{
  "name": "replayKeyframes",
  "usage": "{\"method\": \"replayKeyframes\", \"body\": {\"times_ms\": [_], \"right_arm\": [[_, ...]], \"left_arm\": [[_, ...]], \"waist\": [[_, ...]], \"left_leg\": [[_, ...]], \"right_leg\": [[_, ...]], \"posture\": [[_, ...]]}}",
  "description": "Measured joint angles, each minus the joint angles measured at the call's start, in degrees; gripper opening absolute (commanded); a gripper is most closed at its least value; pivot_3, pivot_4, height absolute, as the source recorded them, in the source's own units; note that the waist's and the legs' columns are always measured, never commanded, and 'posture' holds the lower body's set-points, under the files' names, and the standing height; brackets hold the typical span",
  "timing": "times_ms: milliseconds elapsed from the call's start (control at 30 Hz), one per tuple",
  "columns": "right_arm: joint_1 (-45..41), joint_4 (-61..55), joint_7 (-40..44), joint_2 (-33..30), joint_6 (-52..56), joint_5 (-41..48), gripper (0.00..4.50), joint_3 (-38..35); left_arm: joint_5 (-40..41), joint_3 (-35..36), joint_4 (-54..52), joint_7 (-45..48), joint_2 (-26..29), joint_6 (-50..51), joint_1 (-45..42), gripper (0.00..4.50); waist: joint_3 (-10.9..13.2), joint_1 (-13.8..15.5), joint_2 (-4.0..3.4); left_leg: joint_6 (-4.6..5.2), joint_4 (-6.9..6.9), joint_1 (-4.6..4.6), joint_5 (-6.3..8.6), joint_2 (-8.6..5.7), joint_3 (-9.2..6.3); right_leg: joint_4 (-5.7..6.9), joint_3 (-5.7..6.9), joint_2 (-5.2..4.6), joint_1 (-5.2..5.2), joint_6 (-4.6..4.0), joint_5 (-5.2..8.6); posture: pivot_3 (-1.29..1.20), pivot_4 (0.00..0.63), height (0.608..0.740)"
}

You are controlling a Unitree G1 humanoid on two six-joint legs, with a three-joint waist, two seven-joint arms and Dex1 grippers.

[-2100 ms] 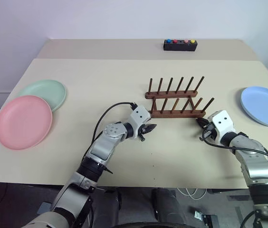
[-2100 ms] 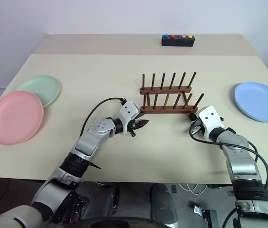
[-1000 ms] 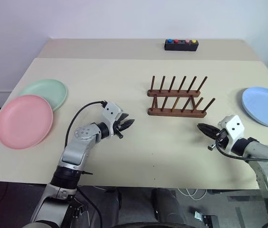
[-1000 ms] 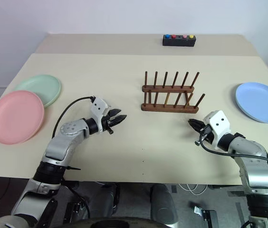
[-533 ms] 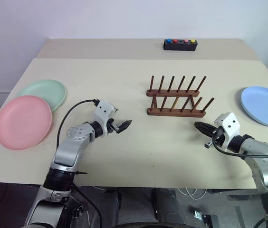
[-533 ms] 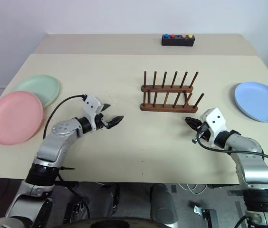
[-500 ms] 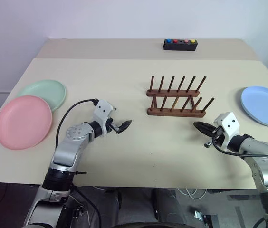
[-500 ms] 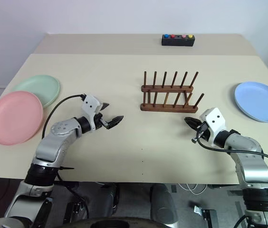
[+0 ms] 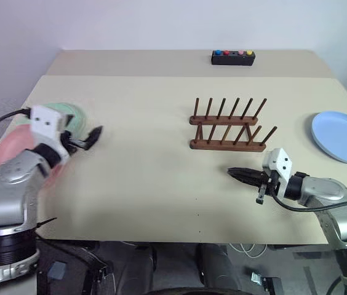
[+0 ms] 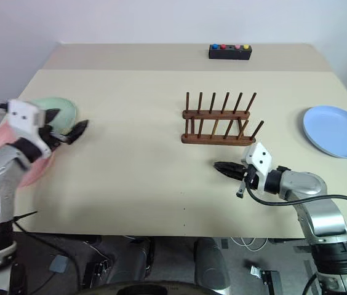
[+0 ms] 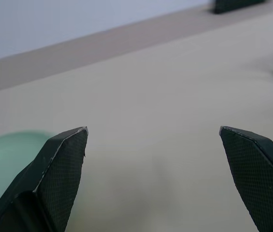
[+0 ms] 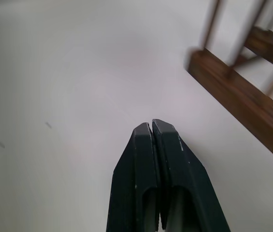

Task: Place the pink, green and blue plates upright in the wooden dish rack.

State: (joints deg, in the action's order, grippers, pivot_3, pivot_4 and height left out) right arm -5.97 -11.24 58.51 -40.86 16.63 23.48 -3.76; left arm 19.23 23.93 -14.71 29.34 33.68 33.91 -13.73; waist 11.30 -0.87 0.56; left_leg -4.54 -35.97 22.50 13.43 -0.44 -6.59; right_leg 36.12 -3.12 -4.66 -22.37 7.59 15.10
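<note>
Left eye view: left gripper (image 9: 93, 133) fingers were spread wide over the green plate (image 9: 75, 113) and pink plate (image 9: 4, 147) at the tabletop's left edge, likely lining up a grab. Right gripper (image 9: 235, 173) fingers were pressed together, empty, near the empty wooden dish rack (image 9: 229, 127). Blue plate (image 9: 343, 136) sat at the right edge.

The dish rack (image 9: 227, 129) stands mid-table (image 9: 161, 184) (button box (image 9: 233, 58) behind), plates (image 9: 341, 135) at both sides.
</note>
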Motion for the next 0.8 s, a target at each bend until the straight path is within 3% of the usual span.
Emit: {"method": "replayKeyframes", "body": {"times_ms": [333, 600, 800], "right_arm": [[-4.9, 3.1, 2.3, 0.6, -0.8, -0.7, 0.00, 3.5], [-8.0, 2.2, 7.6, 0.9, 1.1, 3.8, 0.00, 4.0], [-9.5, -1.0, 8.8, 0.9, 3.1, 8.8, 0.00, 3.3]], "left_arm": [[4.7, 13.9, -0.1, -4.8, 2.1, 4.5, 6.7, 4.47], [0.5, 23.2, 8.6, -16.5, 4.1, 5.7, 8.9, 4.47], [0.7, 25.2, 12.4, -18.3, 4.6, 6.1, 9.3, 4.47]], "waist": [[0.1, -0.1, 0.18], [0.1, -0.1, 0.22], [0.0, 0.0, 0.35]], "left_leg": [[0.00, 0.05, 0.00, 0.00, 0.01, 0.00], [-0.01, 0.07, 0.01, 0.01, 0.01, 0.00], [-0.02, 0.04, 0.00, 0.01, 0.01, -0.01]], "right_leg": [[0.01, 0.01, 0.00, -0.05, 0.00, -0.01], [0.00, 0.01, 0.00, -0.06, 0.01, -0.01], [0.01, 0.02, -0.01, -0.05, -0.04, 0.00]], "posture": [[0.00, 0.150, 0.734], [0.00, 0.150, 0.734], [0.00, 0.150, 0.734]]}}
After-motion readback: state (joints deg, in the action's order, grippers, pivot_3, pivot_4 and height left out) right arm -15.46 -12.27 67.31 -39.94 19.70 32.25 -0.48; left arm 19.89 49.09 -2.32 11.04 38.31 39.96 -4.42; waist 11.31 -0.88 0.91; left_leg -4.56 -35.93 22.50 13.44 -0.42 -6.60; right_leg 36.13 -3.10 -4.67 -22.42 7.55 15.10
